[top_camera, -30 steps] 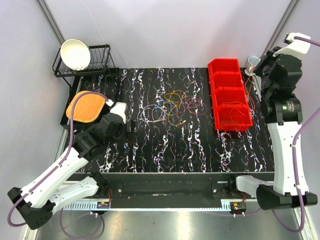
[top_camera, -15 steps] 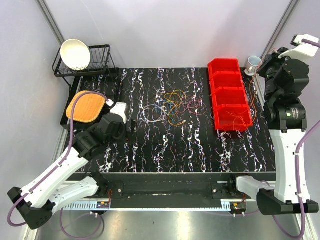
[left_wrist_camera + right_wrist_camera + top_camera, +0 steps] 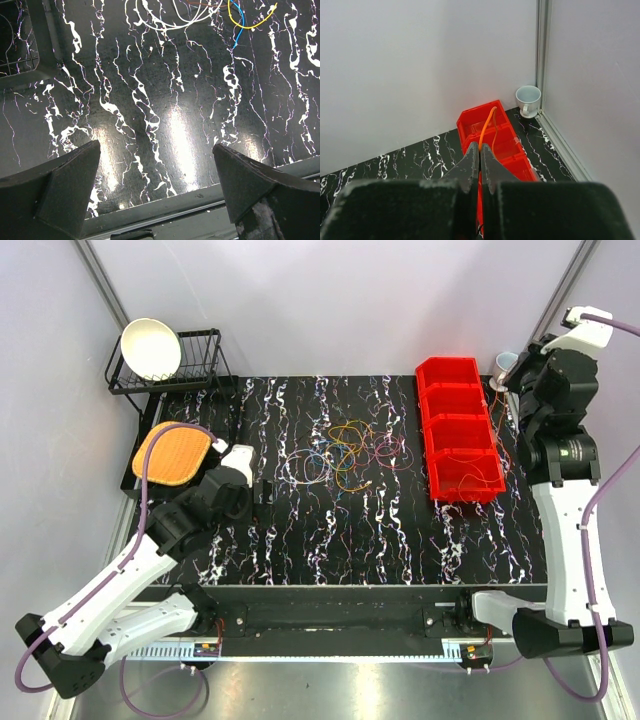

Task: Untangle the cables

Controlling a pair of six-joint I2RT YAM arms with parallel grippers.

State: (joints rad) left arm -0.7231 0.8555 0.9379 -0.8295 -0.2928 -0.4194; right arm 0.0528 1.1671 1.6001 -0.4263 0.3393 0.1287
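The cables lie as a loose tangle of thin red, orange, yellow, blue and purple loops in the middle of the black marbled table. My right gripper is raised high over the far right corner. In the right wrist view it is shut on one orange cable, which hangs over the red bins. My left gripper is open and empty, low over the table left of the tangle. The left wrist view shows its gripper over bare table, with white, blue and yellow cable ends beyond.
A row of red bins stands at the right of the table, with thin wire in the nearest one. A white cup sits in the far right corner. A black rack with a white bowl and an orange pad are at the left.
My right wrist swung right and came back left, still holding the orange cable. The left arm and the tangle have not moved.
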